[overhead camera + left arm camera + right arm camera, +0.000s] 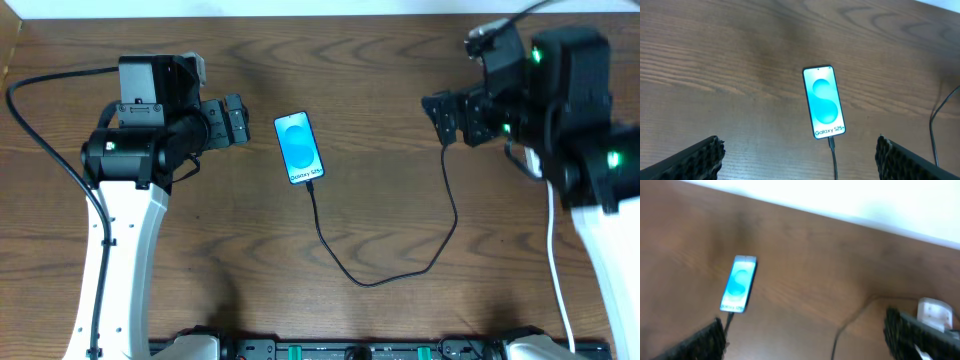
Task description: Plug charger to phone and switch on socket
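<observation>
Nearest the front edge, the charger (372,283) lies in a slack loop, loose enough not to tug the phone (300,148). The phone lies flat and screen up, left of the worktop's centre, with the plug seemingly seated in its near end (that step looks done). Beside it the left gripper (240,120) hangs spread and empty. The right gripper (438,118), likewise spread and empty, hovers toward the far right corner, we judge for the switch. The socket (935,312) there is cut off and blurred, and we cannot make out its switches or the adapter.
</observation>
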Action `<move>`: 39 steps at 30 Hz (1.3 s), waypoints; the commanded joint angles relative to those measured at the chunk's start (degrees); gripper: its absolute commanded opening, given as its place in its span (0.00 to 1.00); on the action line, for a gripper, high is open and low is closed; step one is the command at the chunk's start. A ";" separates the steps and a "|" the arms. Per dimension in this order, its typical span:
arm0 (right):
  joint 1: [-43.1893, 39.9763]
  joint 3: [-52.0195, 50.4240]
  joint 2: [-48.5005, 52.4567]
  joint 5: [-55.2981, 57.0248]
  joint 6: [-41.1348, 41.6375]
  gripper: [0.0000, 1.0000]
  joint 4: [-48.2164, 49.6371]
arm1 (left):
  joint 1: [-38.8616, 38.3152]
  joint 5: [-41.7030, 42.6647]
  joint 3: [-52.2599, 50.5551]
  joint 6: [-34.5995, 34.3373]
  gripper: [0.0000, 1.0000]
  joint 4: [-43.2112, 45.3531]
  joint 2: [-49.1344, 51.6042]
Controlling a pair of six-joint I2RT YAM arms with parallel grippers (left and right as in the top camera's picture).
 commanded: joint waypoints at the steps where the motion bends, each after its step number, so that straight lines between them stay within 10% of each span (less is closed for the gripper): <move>1: -0.59 -11.67 -8.31 3.34 -0.52 0.99 8.96 | -0.07 -0.20 0.42 0.33 0.98 -0.07 -0.31; 18: -8.87 -63.01 -50.25 3.37 -0.52 0.99 39.32 | -0.07 -0.17 0.42 0.33 0.98 -0.07 -0.31; 39: -10.34 -87.30 -74.34 3.65 -0.55 0.99 48.19 | -0.07 -0.20 0.42 0.33 0.98 -0.07 -0.31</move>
